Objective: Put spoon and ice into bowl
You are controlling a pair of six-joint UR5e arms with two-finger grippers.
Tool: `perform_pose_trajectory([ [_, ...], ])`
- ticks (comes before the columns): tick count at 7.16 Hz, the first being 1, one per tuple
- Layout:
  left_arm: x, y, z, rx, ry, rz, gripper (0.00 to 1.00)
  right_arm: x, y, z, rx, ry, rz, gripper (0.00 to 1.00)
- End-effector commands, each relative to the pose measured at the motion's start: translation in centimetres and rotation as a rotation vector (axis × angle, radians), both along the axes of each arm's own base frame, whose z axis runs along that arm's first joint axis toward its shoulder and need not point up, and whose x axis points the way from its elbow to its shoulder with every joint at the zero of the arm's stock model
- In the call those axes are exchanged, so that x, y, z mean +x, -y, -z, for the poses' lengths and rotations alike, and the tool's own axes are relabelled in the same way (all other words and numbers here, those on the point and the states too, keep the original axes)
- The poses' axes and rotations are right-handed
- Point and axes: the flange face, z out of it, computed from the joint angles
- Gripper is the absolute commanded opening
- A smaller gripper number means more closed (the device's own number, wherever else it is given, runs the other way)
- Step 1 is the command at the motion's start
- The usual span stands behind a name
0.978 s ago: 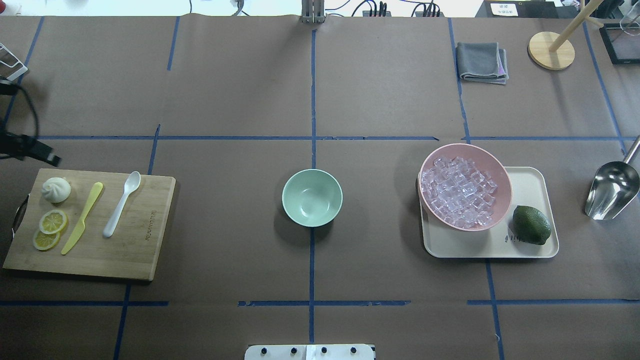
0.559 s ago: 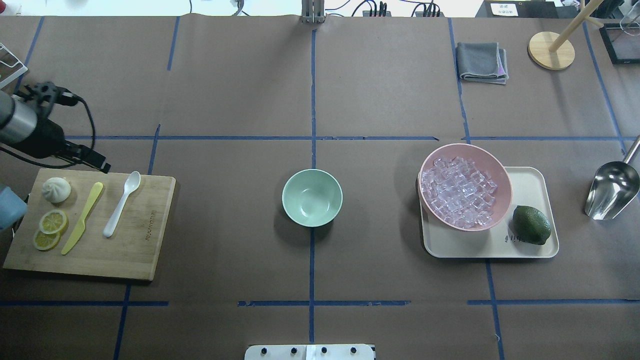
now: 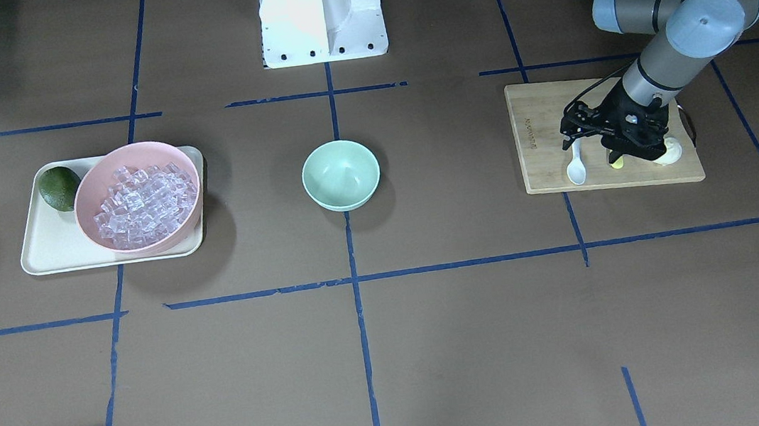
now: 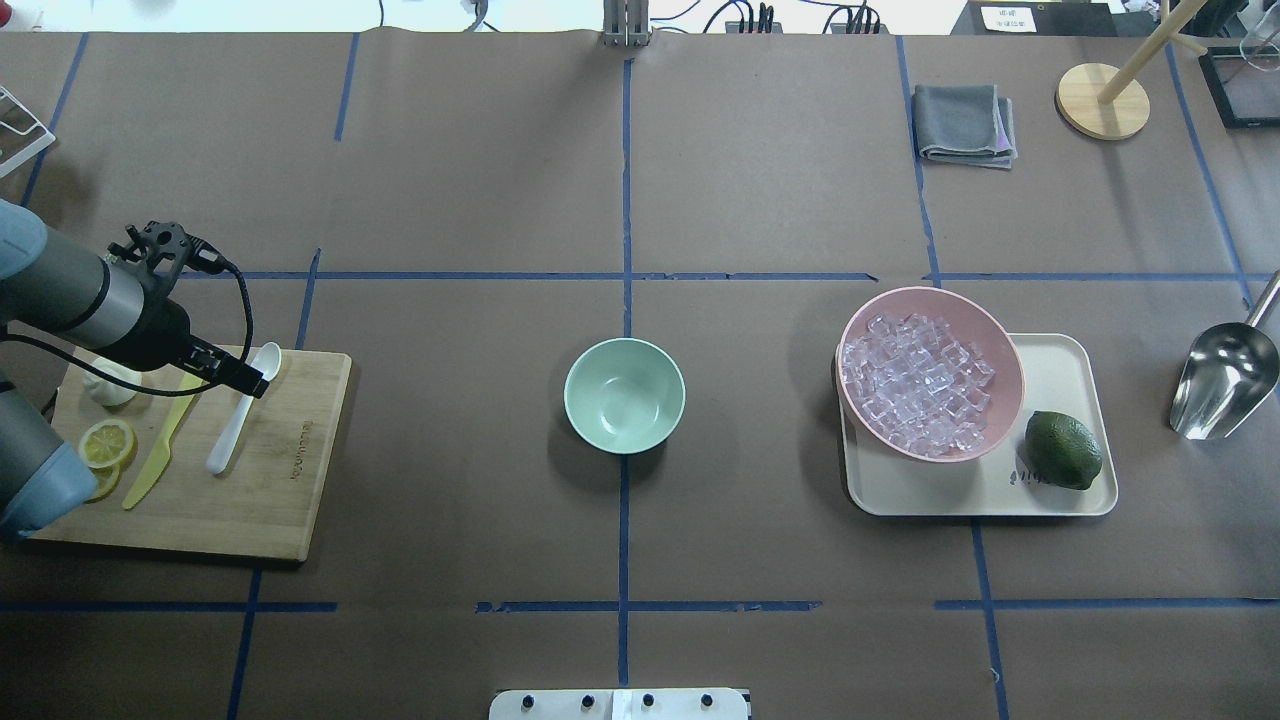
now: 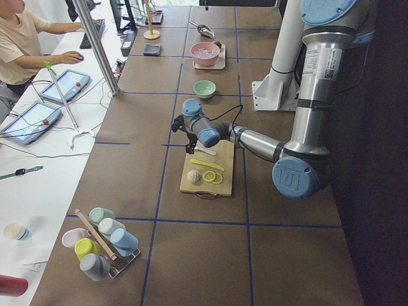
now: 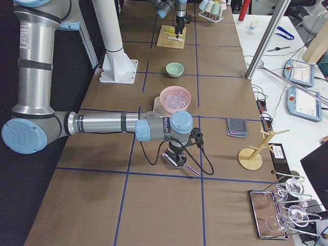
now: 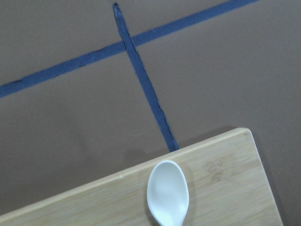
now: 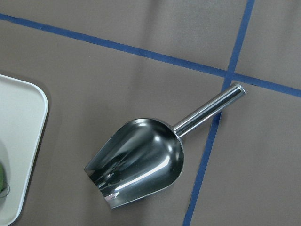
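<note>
The white spoon (image 4: 240, 412) lies on the wooden cutting board (image 4: 290, 480) at the left; its rounded end shows in the left wrist view (image 7: 168, 193). My left gripper (image 4: 235, 380) hangs just above the spoon's rounded end, empty, its jaws looking spread in the front view (image 3: 600, 145). The mint-green bowl (image 4: 624, 395) stands empty at the table's middle. The ice cubes (image 4: 915, 380) fill the pink bowl (image 4: 995, 330) at the right. My right gripper (image 6: 177, 151) hangs over a steel scoop (image 8: 141, 160); I cannot tell whether it is open.
On the board lie a yellow knife (image 4: 150, 470), lemon slices (image 4: 105, 443) and a white bun (image 4: 105, 385). The pink bowl and an avocado (image 4: 1062, 450) sit on a beige tray (image 4: 1060, 365). A grey cloth (image 4: 962, 122) and a wooden stand (image 4: 1102, 100) are far right.
My left arm has swung in from the left edge and now reaches over the board's far edge, by the spoon's rounded end. Nothing on the table has moved.
</note>
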Motion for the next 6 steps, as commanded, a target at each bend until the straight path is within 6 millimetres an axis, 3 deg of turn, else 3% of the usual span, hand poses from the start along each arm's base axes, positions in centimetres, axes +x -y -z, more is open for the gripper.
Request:
perform_pose_trajectory([
  [1, 0.77, -0.37, -0.18, 0.029, 0.032, 0.016, 0.86, -0.30, -0.01, -0.13, -0.003, 0.000, 0.007, 1.00],
  [4, 1.56, -0.91, -0.55, 0.028, 0.041, 0.003, 0.71, -0.30, -0.03, -0.29, -0.007, 0.000, 0.007, 1.00],
  [5, 1.56, -0.92, -0.47, 0.029, 0.040, 0.003, 0.61, -0.30, -0.02, -0.22, -0.006, 0.000, 0.007, 1.00],
  [6, 1.62, -0.97, -0.47, 0.029, 0.040, 0.002, 0.41, -0.30, -0.03, -0.29, -0.007, 0.000, 0.007, 1.00],
])
